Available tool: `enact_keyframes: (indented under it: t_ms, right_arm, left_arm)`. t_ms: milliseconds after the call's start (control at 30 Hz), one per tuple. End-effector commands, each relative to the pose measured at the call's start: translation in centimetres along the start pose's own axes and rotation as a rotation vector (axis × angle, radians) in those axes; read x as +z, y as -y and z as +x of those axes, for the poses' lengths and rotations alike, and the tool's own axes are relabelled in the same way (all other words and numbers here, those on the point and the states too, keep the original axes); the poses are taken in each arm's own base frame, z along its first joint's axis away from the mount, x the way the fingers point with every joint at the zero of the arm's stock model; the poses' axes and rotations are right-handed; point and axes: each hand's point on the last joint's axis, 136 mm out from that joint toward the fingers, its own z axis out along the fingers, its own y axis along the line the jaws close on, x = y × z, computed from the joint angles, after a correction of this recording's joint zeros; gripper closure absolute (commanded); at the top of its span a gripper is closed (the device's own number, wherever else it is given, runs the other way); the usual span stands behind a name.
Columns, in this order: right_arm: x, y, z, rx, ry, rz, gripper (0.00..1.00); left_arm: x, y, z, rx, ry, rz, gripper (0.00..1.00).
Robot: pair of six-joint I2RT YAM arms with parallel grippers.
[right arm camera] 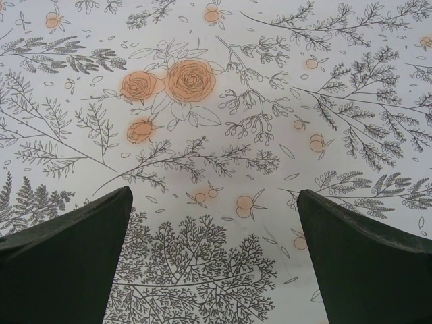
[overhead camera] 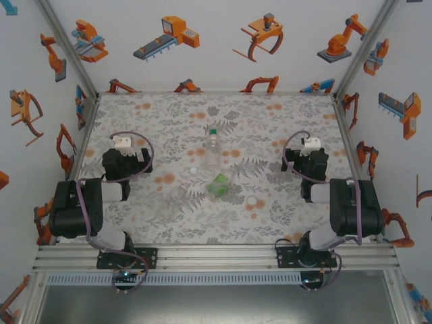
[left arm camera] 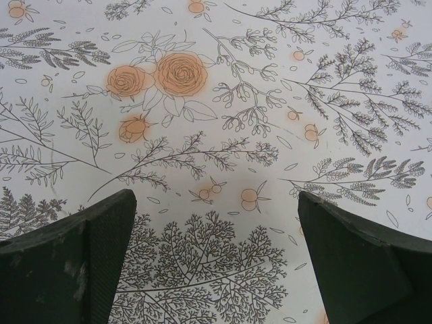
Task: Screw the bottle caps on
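Three bottles sit mid-table. A clear bottle (overhead camera: pixel 212 152) stands upright with a green cap on it. A green-tinted bottle (overhead camera: pixel 220 183) lies on its side in front of it. Another clear bottle (overhead camera: pixel 176 199) is to the front left, faint against the cloth. One white bottle cap (overhead camera: pixel 194 171) lies left of the green bottle, and another (overhead camera: pixel 252 201) lies to its front right. My left gripper (left arm camera: pixel 216 202) hangs open over bare cloth at the table's left. My right gripper (right arm camera: pixel 214 199) is open over bare cloth at the right. Neither is near a bottle.
The floral tablecloth (overhead camera: pixel 270 121) covers the whole table. White walls with robot prints (overhead camera: pixel 202 40) and aluminium frame posts (overhead camera: pixel 67 47) close it in on three sides. Both arm bases (overhead camera: pixel 121 256) are bolted to the front rail.
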Motion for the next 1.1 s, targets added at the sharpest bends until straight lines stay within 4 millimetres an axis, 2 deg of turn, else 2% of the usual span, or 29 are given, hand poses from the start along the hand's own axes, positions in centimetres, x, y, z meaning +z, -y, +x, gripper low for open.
enact_keyframes:
  t_ms: [0, 100, 233, 367, 500, 667, 833, 967, 1067]
  right_arm:
    - [0.0, 1.3, -0.5, 0.021, 0.024, 0.067, 0.01]
    - [0.2, 2.5, -0.3, 0.047, -0.007, 0.134, 0.01]
    - [0.2, 2.5, -0.3, 0.047, -0.006, 0.133, 0.01]
    - [-0.1, 1.4, -0.6, 0.021, 0.012, 0.077, 0.07]
    - [-1.1, 1.9, -2.1, 0.029, 0.025, 0.11, 0.07]
    - [-2.0, 1.3, -3.7, 0.026, -0.011, 0.103, 0.09]
    - [-2.8, -0.7, -4.7, 0.074, -0.068, 0.053, 0.11]
    - [-3.7, -3.4, -5.0, 0.091, -0.17, -0.002, 0.14]
    - [-4.6, -6.0, -5.0, 0.116, -0.249, -0.046, 0.16]
  left_arm:
    - [-0.2, 0.2, -0.5, 0.017, 0.026, 0.015, 0.03]
    - [-0.2, 0.2, -0.5, 0.018, 0.026, 0.016, 0.03]
    - [-0.1, 0.3, -0.6, 0.018, 0.026, 0.016, 0.03]
    - [-0.3, 0.4, -0.8, 0.024, 0.028, 0.02, 0.03]
    - [-0.7, 0.3, -2.0, 0.029, 0.008, -0.008, 0.03]
    - [-2.0, 0.0, -4.0, 0.023, -0.017, -0.086, 0.03]
    - [-3.6, 0.5, -6.5, -0.063, -0.072, -0.11, 0.03]
    - [-5.4, 1.8, -8.1, -0.131, -0.147, -0.058, 0.03]
    - [-7.0, 2.8, -8.4, -0.153, -0.229, -0.024, 0.03]
